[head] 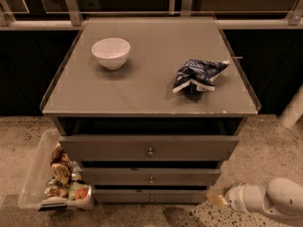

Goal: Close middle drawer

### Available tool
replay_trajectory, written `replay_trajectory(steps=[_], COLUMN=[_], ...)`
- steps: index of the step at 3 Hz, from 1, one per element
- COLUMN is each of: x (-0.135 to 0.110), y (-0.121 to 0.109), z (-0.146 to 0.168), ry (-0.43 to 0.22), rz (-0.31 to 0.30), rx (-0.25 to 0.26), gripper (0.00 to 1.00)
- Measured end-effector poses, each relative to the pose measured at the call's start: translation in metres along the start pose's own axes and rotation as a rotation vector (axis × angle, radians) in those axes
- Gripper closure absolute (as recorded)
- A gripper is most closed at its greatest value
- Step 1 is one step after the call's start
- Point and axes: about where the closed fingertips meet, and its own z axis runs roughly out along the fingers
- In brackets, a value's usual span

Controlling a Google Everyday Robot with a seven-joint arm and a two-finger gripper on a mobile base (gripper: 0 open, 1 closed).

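The cabinet shows three grey-brown drawer fronts below its top. The middle drawer (151, 176), second of the three, has a small round metal knob (151, 179) and sits set back under the uppermost front (149, 148), with the lowest front (150, 196) below it. My gripper (215, 196) is on a white arm low at the right, near the floor, just right of the lowest drawer's right end and below the middle drawer's right corner. It holds nothing that I can see.
A white bowl (111, 53) and a crumpled dark-blue snack bag (196, 74) lie on the cabinet top (142, 89). A clear plastic bin (40, 174) with several snack packs stands on the speckled floor at the cabinet's left. A white post (293, 108) stands at far right.
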Motion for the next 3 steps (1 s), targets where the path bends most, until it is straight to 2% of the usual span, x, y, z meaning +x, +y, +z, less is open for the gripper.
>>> replay_trajectory(steps=[3], x=[0.0000], y=[0.0000], z=[0.0005], ry=[0.000], rz=[0.000], rx=[-0.001], gripper=[0.13])
